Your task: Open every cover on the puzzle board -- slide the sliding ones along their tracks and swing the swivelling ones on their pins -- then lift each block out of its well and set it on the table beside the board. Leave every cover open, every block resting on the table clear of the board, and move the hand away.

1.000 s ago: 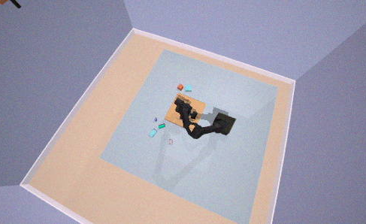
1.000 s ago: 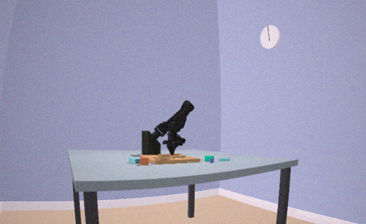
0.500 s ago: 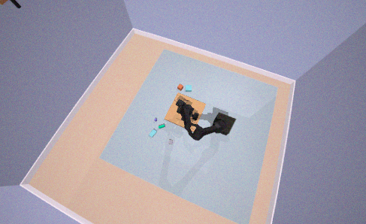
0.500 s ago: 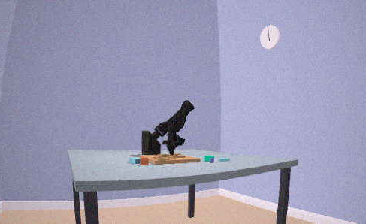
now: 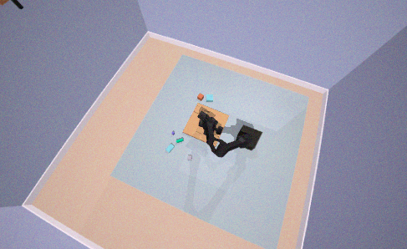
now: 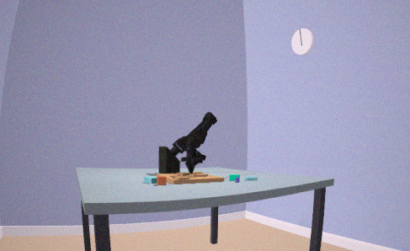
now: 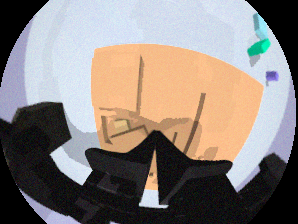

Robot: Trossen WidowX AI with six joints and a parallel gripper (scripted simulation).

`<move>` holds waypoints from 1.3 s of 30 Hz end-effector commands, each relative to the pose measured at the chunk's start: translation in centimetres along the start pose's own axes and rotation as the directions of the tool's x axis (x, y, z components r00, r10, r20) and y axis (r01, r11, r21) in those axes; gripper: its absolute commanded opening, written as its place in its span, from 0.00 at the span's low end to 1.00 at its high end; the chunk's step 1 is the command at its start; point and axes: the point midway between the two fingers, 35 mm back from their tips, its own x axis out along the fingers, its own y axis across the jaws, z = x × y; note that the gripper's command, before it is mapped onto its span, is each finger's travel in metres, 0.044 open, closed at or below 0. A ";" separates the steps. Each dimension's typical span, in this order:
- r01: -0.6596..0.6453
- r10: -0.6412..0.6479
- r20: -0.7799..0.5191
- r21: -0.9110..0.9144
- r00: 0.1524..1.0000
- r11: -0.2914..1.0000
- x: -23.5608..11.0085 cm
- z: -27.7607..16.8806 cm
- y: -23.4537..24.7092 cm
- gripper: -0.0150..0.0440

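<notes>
Pale blue-grey table [image 6: 121, 191] carries flat tan wooden puzzle board [image 5: 190, 125] with grooved covers, matte black gripper [image 7: 154, 163] clenched empty, tips low over it, small cuboid blocks on table beside board: orange [image 5: 200, 96], cyan [image 5: 209, 98], green [image 5: 180, 139], purple [image 5: 173, 133].
</notes>
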 end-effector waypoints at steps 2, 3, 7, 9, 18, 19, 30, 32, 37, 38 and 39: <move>-0.004 0.004 0.001 0.001 1.000 1.000 0.1 -0.1 0.7 0.25; -0.004 0.004 0.001 0.001 1.000 1.000 0.1 -0.1 0.8 0.25; -0.004 0.004 0.001 0.001 1.000 1.000 0.1 -0.3 1.3 0.25; -0.005 0.005 0.001 0.001 1.000 1.000 0.1 -0.3 1.6 0.25; -0.005 0.005 0.001 0.001 1.000 1.000 0.1 -0.5 2.5 0.25; -0.005 0.005 0.001 0.001 1.000 1.000 0.1 -0.6 2.6 0.25; -0.005 0.005 0.000 0.002 1.000 1.000 0.1 -1.2 3.7 0.25; -0.005 0.005 0.000 0.002 1.000 1.000 0.1 -1.3 4.0 0.25; -0.006 0.006 0.000 0.002 1.000 1.000 0.1 -1.5 4.3 0.25; -0.006 0.006 0.000 0.002 1.000 1.000 0.1 -1.6 4.4 0.25; -0.006 0.006 0.000 0.002 1.000 1.000 0.1 -1.6 4.5 0.25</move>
